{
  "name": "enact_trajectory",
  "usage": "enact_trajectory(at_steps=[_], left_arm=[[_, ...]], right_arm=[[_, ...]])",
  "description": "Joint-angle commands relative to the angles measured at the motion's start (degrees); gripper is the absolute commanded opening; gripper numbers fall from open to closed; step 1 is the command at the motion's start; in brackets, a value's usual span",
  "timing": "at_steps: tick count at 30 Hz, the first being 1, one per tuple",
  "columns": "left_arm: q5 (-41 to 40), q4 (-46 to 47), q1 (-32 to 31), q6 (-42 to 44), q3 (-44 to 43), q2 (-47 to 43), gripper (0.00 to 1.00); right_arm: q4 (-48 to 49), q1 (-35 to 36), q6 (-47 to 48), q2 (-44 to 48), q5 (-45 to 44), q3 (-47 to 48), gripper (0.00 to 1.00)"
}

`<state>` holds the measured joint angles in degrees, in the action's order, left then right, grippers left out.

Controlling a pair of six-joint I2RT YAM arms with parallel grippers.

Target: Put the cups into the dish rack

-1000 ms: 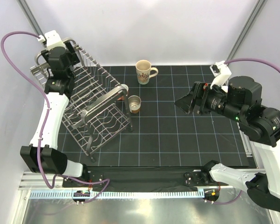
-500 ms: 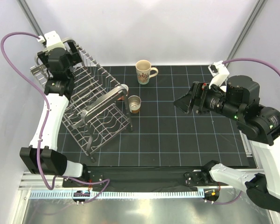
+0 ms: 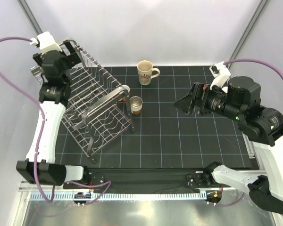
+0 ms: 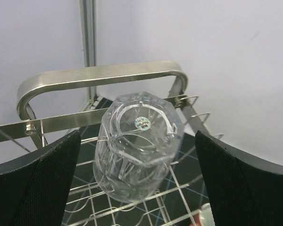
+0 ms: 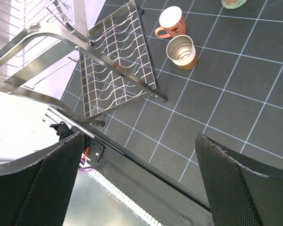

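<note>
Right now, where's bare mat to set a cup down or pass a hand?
Biggest bare patch: the black grid mat near side, between the silver wire dish rack corner and the right hand. Also free: the far strip right of the cream printed mug. Crowded: the salmon-pink mug and small brown-based metal cup sit close beside the rack's end handle.

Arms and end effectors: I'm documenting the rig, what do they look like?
The left arm and right arm have white shells with black joint housings; a purple cable loops to each wrist. End effector fingers are black, broad, finely textured.
</note>
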<state>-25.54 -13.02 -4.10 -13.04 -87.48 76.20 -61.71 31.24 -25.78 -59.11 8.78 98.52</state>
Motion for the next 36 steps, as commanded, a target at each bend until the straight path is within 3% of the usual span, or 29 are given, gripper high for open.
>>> enact_trajectory(at_steps=[1,7,9,11,15,19,23,29,36], left_arm=[[3.6,-0.3,-1.5,-4.5,-0.4,-4.8,1.0],[6.4,-4.6,-11.9,-1.4,-0.7,-11.9,1.0],[9.4,-7.0,-13.7,-3.4,0.1,-16.0,1.0],[16.2,-10.9,-15.1,-5.2,1.3,-19.1,1.0],[25.2,-16.7,-15.9,-7.2,5.5,-30.1,1.0],[35.2,-24.3,-15.9,-2.2,5.9,-37.2,1.0],[43.4,-28.9,-15.9,-0.2,6.7,-43.8,1.0],[43.7,-36.5,-16.0,2.7,7.7,-52.1,1.0],[38.1,-40.2,-15.9,1.9,9.5,-55.6,1.0]], right_arm=[[2.6,-0.3,0.8,1.2,-2.1,-0.6,1.0],[5.2,-0.2,3.0,1.1,-3.9,-3.2,1.0],[6.3,-0.3,2.6,1.1,-8.8,-4.2,1.0],[7.0,-0.4,0.3,1.2,-21.2,-6.3,1.0],[10.6,-1.1,3.4,-2.0,-30.1,-6.9,1.0],[6.6,-8.2,6.5,-12.8,-34.4,-2.1,1.0],[12.8,-15.1,11.0,-16.6,-34.7,-5.8,1.0],[18.9,-26.8,13.2,-24.5,-34.5,-7.6,0.99],[19.5,-38.4,14.5,-36.6,-29.3,-1.2,0.91]])
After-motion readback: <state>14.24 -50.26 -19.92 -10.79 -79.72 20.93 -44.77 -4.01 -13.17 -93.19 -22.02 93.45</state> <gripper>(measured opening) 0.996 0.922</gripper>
